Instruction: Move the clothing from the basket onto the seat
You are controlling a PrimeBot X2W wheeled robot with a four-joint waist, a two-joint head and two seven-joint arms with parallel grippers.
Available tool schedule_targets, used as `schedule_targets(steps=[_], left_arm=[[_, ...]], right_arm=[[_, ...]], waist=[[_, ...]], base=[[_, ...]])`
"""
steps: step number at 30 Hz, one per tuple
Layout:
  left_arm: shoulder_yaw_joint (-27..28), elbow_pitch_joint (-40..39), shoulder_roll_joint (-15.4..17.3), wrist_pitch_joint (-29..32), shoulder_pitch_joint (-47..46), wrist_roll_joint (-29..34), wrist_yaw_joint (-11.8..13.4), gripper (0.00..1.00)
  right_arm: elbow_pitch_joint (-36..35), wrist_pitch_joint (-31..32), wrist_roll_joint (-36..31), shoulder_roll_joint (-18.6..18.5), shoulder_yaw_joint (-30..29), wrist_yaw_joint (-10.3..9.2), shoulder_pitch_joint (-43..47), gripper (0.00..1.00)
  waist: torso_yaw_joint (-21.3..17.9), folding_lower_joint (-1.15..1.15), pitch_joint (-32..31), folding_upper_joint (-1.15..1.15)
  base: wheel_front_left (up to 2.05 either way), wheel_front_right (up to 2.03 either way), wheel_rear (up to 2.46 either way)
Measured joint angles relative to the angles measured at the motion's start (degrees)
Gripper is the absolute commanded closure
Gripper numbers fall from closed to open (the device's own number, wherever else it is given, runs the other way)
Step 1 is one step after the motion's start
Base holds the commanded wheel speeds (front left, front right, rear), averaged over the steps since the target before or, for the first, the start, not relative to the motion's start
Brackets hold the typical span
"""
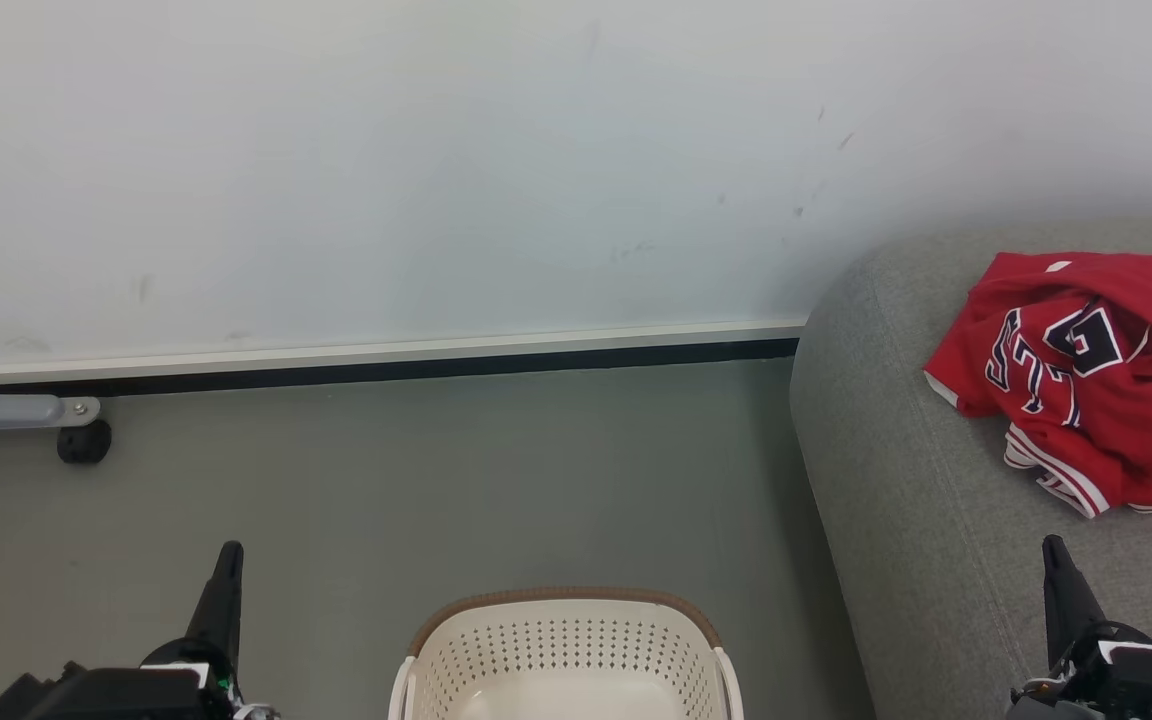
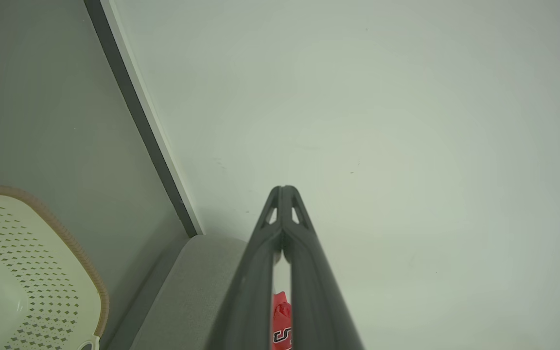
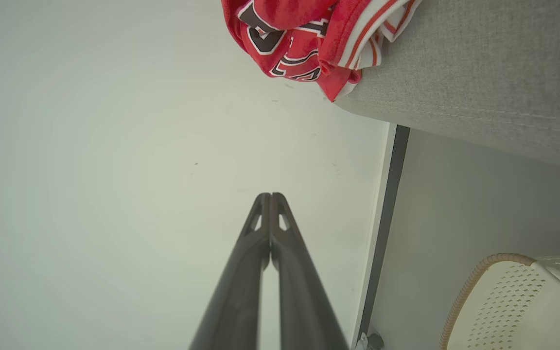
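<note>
While clothing lies on the seat, right, your basket sits bottom centre. Closed, empty: left gripper, right gripper.

We get the basket by its far half; the head view's bottom edge cuts off the rest. The clothing runs off the right edge, and folds break its lettering, so we cannot read it whole. The seat is cut at right and bottom. A grey bar runs off the left edge. In the left wrist view the left gripper hides the clothing but for a red sliver.
</note>
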Motion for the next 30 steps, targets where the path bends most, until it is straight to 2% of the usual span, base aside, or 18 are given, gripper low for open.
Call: schedule_targets(steps=[30], left_arm=[[0.0, 0.04, -0.01, 0.0, 0.0, 0.0, -0.41, 1.0]], right_arm=[[0.01, 0.0, 0.07, 0.0, 0.0, 0.0, 0.0, 1.0]], waist=[[0.0, 0.0, 0.0, 0.0]], base=[[0.0, 0.0, 0.0]])
